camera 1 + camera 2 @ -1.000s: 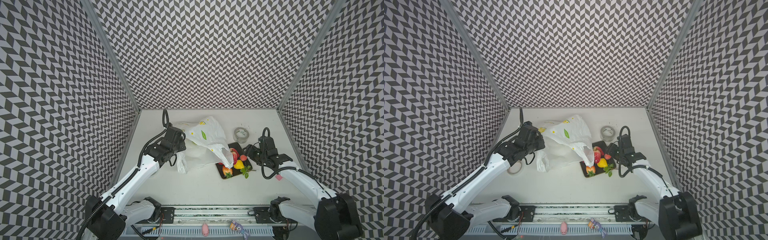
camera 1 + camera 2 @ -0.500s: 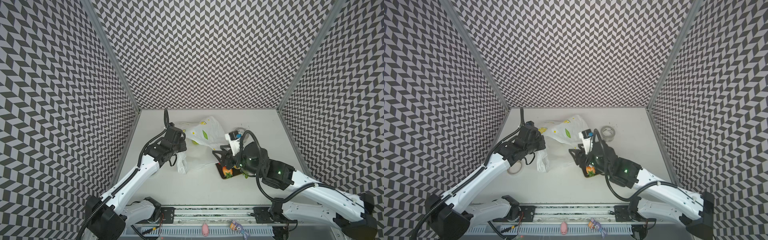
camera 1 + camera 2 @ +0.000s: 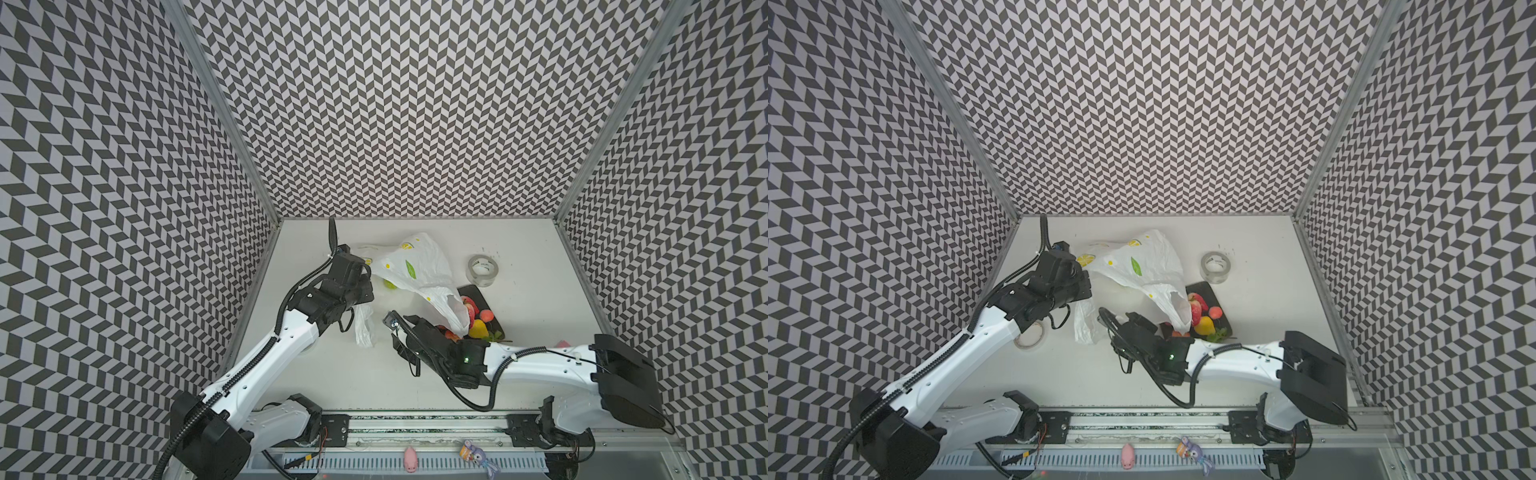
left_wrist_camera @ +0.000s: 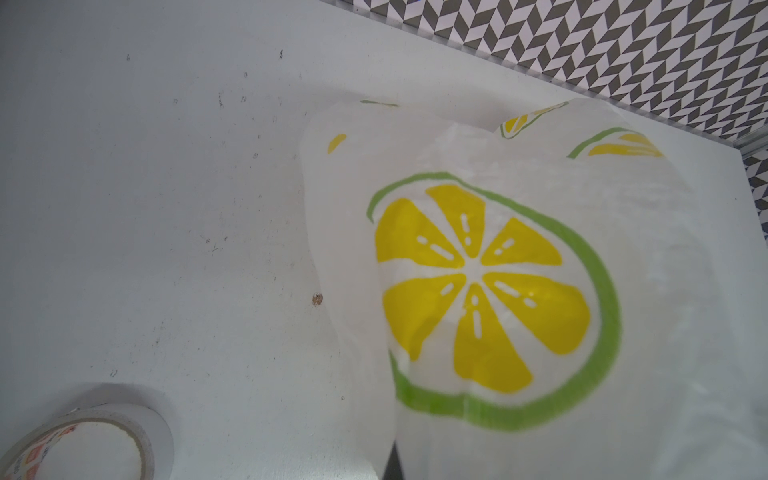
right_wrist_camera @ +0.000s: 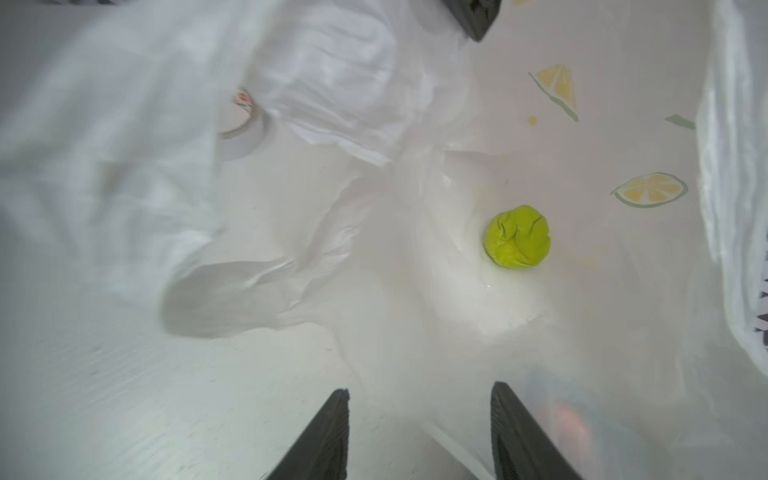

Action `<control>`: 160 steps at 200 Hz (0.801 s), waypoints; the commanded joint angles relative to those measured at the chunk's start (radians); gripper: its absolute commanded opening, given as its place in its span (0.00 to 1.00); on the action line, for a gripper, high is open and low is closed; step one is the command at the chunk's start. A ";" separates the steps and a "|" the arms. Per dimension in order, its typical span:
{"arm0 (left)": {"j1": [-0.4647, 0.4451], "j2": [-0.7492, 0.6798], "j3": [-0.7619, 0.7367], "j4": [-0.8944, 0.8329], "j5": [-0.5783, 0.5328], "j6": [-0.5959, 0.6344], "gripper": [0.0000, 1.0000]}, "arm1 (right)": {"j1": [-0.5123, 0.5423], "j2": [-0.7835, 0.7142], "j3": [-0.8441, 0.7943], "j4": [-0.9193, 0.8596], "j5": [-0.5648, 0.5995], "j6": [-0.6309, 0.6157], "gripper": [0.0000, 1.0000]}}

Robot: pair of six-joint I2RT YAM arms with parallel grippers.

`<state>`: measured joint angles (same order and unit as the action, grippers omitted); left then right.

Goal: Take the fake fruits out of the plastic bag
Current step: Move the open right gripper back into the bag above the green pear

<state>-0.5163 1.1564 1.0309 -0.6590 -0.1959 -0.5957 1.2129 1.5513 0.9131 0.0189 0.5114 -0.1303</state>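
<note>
The white plastic bag [image 3: 415, 266] [image 3: 1142, 266] with lemon-slice prints is lifted at one side by my left gripper [image 3: 365, 276] [image 3: 1086, 278], which is shut on its film; the left wrist view shows the bag [image 4: 498, 291] close up. A green pear [image 5: 516, 237] lies inside the bag and shows through it in a top view [image 3: 390, 284]. My right gripper [image 3: 405, 322] [image 5: 419, 399] is open at the bag's mouth, short of the pear, holding nothing. Other fake fruits lie on the dark tray [image 3: 473, 291]: a strawberry [image 3: 469, 309], a lemon [image 3: 478, 330], a peach [image 3: 488, 327].
A clear tape roll [image 3: 482, 270] stands behind the tray. Another tape roll [image 3: 1030, 338] [image 4: 83, 444] lies under my left arm. A loose bag handle [image 3: 363, 328] droops onto the table. Two small toys [image 3: 410, 457] sit on the front rail.
My right arm swung from the tray's right side across to the bag's mouth, its jaws narrowing a little. The bag's drooping side shifted. My left gripper stayed put.
</note>
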 commanded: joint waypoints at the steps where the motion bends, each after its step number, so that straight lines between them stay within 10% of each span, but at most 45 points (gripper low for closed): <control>1: 0.002 -0.024 0.016 0.003 -0.002 -0.001 0.00 | -0.046 0.074 0.050 0.062 0.060 0.005 0.53; 76: -0.004 -0.042 0.011 -0.002 0.029 -0.025 0.00 | -0.196 0.292 0.232 -0.065 -0.068 0.250 0.59; 106: -0.012 -0.056 -0.009 0.008 0.042 -0.035 0.00 | -0.309 0.296 0.218 0.010 -0.342 0.600 0.65; 160: -0.033 -0.060 -0.026 0.023 0.061 -0.041 0.00 | -0.348 0.362 0.272 0.125 -0.353 0.920 0.77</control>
<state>-0.5373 1.1110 1.0187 -0.6552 -0.1463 -0.6231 0.8654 1.8748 1.1461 0.0284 0.2180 0.5713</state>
